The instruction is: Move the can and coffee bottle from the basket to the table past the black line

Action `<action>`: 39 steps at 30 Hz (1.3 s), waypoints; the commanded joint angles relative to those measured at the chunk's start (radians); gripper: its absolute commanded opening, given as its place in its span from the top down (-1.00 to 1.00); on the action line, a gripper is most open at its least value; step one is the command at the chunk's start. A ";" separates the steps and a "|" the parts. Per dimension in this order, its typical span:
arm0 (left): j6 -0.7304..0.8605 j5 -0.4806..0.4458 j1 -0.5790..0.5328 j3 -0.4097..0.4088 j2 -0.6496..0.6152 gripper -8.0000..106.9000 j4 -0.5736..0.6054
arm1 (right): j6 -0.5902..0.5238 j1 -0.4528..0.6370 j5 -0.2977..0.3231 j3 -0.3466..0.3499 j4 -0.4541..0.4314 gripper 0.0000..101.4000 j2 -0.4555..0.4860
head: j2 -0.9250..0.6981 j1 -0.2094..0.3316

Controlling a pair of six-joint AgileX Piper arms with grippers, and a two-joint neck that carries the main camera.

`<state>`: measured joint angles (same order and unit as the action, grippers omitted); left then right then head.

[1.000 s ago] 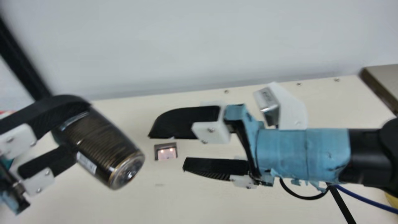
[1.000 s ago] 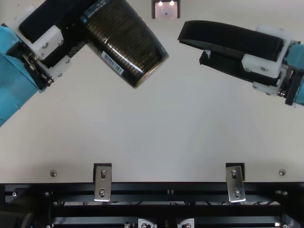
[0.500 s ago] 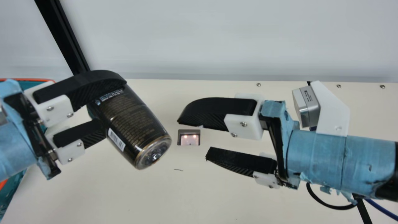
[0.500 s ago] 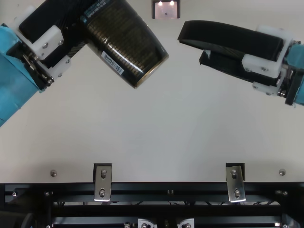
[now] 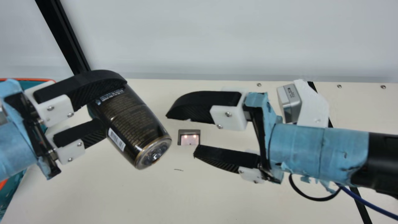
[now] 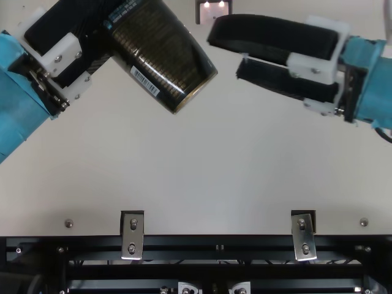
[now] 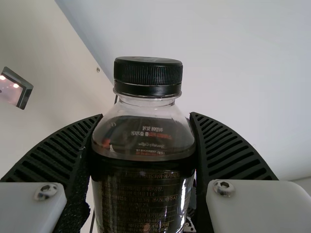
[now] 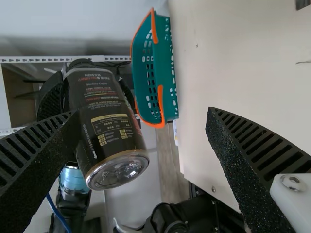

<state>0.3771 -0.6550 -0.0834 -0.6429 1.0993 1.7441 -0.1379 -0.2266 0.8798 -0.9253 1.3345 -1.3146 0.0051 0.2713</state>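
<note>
Black ribbed fingers on the left gripper point(image 5: 113, 107) are gripping the dark coffee bottle point(image 5: 133, 124), which is leaning at a slant above the cream table point(image 5: 124, 193), its clear base facing away from that arm. Apart from the bottle, the right gripper point(image 5: 181, 135) is holding its fingers spread, with nothing between them. Farther out, a black line point(image 5: 360, 205) is running under the right arm, and a teal, orange-rimmed basket point(image 8: 167, 63) is sitting beyond the left arm.

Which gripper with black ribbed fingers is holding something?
The left gripper, clamped on the dark, black-capped coffee bottle; the right gripper is open and empty.
</note>
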 commanded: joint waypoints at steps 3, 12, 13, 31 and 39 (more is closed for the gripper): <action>0.000 0.000 0.000 0.000 0.000 0.68 0.000 | -0.005 -0.029 -0.011 -0.016 0.041 -1.00 -0.018 | -0.004 0.005; 0.000 0.000 0.000 0.000 0.000 0.68 0.000 | -0.026 -0.064 -0.004 -0.022 0.124 -1.00 -0.039 | -0.004 0.005; 0.000 0.000 0.000 0.000 0.000 0.68 0.000 | -0.028 -0.068 -0.002 -0.022 0.130 -1.00 -0.042 | -0.004 0.005; 0.000 0.000 0.000 0.000 0.000 0.68 0.000 | -0.047 -0.165 -0.004 -0.049 0.218 -1.00 -0.098 | -0.004 0.005; 0.000 0.000 0.000 0.000 0.000 0.68 0.000 | -0.061 -0.199 -0.027 -0.063 0.241 -1.00 -0.123 | -0.004 0.005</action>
<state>0.3771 -0.6550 -0.0834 -0.6429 1.0993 1.7441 -0.1986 -0.4232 0.8597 -0.9871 1.5803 -1.4350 0.0102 0.2713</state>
